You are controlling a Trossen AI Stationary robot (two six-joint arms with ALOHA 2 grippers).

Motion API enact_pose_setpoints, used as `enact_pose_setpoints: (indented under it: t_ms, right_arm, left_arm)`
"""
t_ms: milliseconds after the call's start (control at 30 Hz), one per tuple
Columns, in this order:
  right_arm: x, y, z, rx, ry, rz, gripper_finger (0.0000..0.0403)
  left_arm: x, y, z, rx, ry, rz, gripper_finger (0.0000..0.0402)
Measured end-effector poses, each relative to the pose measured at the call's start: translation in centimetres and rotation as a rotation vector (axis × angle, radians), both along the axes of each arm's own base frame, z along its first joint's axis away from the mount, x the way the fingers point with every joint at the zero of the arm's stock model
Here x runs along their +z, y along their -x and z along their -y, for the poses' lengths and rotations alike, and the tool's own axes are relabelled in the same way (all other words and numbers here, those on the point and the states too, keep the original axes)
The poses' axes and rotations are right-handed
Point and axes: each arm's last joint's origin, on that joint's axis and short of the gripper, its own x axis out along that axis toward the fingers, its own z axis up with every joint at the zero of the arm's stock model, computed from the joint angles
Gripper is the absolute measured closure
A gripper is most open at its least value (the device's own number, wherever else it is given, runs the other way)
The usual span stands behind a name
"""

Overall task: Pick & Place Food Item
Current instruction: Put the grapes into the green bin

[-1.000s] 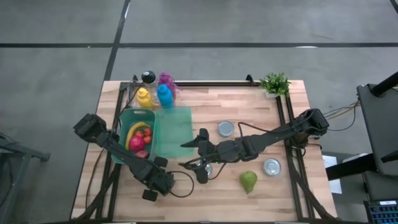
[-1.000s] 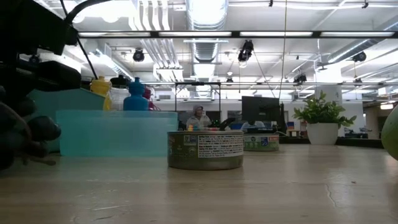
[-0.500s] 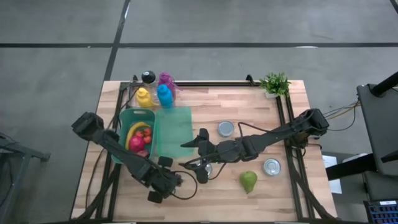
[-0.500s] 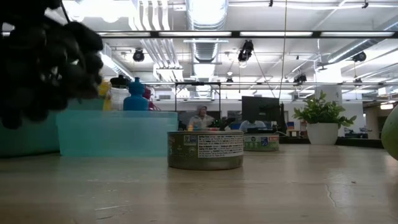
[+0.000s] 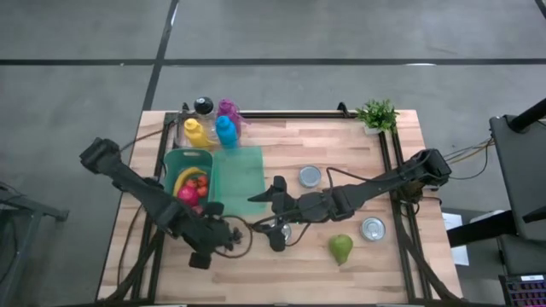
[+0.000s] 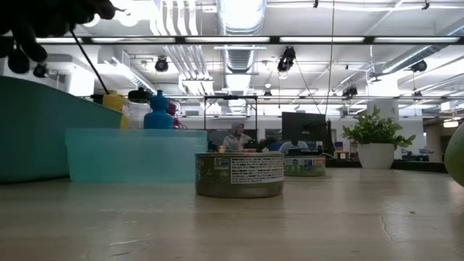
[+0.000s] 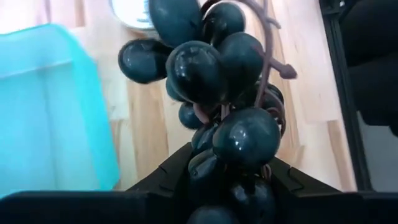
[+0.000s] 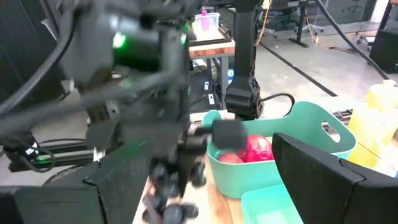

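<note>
A bunch of dark grapes [image 7: 205, 68] sits in my left gripper [image 7: 227, 171], which is shut on it near the table's near-left part [image 5: 217, 240]. In the low view the grapes [image 6: 43, 18] hang high above the tabletop. A teal basket [image 5: 171, 162] with a banana and red fruit stands just beyond them, on the far-left side. My right gripper [image 5: 277, 213] waits open at the table's middle, over a tin can [image 5: 287, 230]. A green pear [image 5: 341, 248] lies on the wood to the right. My left gripper pinches the bunch between its two fingers [image 7: 177, 171]; the grapes at one end [image 7: 245, 140] sit in the gap. The rest of the bunch and its brown stem [image 7: 270, 43] stick out past the fingertips. The bunch is lifted clear of the table.
A teal open bin stands beside the basket. Two more cans [image 5: 310, 176] [image 5: 373, 228] stand right of centre. Coloured bottles [image 5: 226, 130] line the far-left edge and a potted plant [image 5: 377, 115] marks the far-right corner. The right arm spans the table's middle.
My left gripper has risen with the grapes, lifting them from table level to well above it, and has drifted a little toward the basket. It has stayed shut on them. The right arm has kept still.
</note>
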Motion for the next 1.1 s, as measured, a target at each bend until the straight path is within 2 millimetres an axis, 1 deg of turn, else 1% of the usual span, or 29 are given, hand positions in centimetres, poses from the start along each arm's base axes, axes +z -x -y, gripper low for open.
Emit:
enact_pose_setpoints:
  t_ms: [167, 300, 467, 633, 800, 933, 1033, 1100]
  right_arm:
    - [0.0, 0.0, 0.0, 0.000, 0.000, 0.000, 0.0074]
    - [0.0, 0.0, 0.0, 0.000, 0.000, 0.000, 0.0074]
    - [0.0, 0.0, 0.0, 0.000, 0.000, 0.000, 0.0074]
    - [0.0, 0.0, 0.0, 0.000, 0.000, 0.000, 0.0074]
    - [0.0, 0.0, 0.0, 0.000, 0.000, 0.000, 0.0074]
    - [0.0, 0.0, 0.0, 0.000, 0.000, 0.000, 0.0074]
    - [0.0, 0.0, 0.0, 0.000, 0.000, 0.000, 0.0074]
    - [0.0, 0.0, 0.0, 0.000, 0.000, 0.000, 0.0074]
  left_arm:
    - [1.9, 2.0, -1.4, 0.069, 0.035, -0.004, 0.0277]
    - [2.7, 3.4, -2.5, 0.135, 0.038, -0.043, 0.0277]
    - [2.6, 4.5, -3.3, 0.264, 0.021, -0.131, 0.0277]
    - [2.4, 5.5, -4.0, 0.449, -0.016, -0.220, 0.0277]
    - [2.3, 5.8, -4.4, 0.702, -0.018, -0.200, 0.0277]
    - [2.3, 5.8, -4.6, 0.808, -0.013, -0.178, 0.0277]
    - [2.4, 5.9, -4.8, 0.909, -0.022, -0.127, 0.0277]
    - [2.4, 6.2, -5.1, 0.968, -0.040, -0.123, 0.0277]
